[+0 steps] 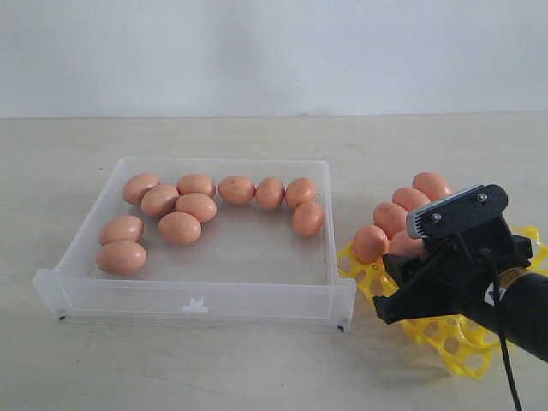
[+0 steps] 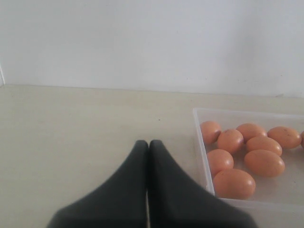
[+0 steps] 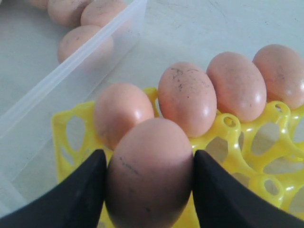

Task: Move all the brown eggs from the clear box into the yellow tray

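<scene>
We see the table (image 1: 257,368) bearing the clear box (image 1: 193,300), where eleven brown eggs (image 1: 196,206) lie on their sides, long axes pointing various ways. Just beside it sits the yellow tray (image 1: 462,342); four seated eggs (image 1: 390,218) stand on end in a row toward the box. Over the tray, the right gripper (image 3: 148,154) pinches a fifth egg (image 3: 149,190) across its narrow width, long axis along the fingers. The left gripper (image 2: 148,142), fingers pressed together, hangs over the table beside the box.
</scene>
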`<control>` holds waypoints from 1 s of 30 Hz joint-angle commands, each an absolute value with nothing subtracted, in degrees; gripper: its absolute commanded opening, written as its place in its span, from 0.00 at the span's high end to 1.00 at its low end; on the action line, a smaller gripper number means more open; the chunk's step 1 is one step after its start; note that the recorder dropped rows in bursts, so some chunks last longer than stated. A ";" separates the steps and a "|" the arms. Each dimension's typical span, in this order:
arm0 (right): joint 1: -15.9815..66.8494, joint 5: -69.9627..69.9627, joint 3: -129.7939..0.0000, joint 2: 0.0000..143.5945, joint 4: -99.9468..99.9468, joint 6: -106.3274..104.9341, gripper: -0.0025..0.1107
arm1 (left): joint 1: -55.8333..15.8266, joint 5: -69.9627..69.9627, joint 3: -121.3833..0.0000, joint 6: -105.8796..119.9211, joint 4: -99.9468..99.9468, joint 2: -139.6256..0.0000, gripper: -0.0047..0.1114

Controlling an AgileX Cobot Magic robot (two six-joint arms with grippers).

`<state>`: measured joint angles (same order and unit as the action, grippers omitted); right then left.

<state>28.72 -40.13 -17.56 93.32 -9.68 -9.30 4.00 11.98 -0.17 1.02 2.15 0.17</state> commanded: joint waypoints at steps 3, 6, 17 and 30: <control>28.50 -37.97 -20.21 93.28 -8.38 -9.02 0.92 | 4.04 11.64 0.00 1.16 2.03 0.00 1.00; 28.50 -37.71 -20.21 93.28 -8.38 -9.02 0.92 | 4.04 11.64 0.00 1.16 2.03 0.00 1.00; 28.50 -34.84 -20.10 93.28 -8.29 -8.89 0.92 | 4.04 11.64 0.00 1.16 2.03 0.00 1.00; 28.50 -33.75 -20.10 93.28 -8.29 -8.89 0.92 | 4.04 11.64 0.00 1.16 2.03 0.00 1.00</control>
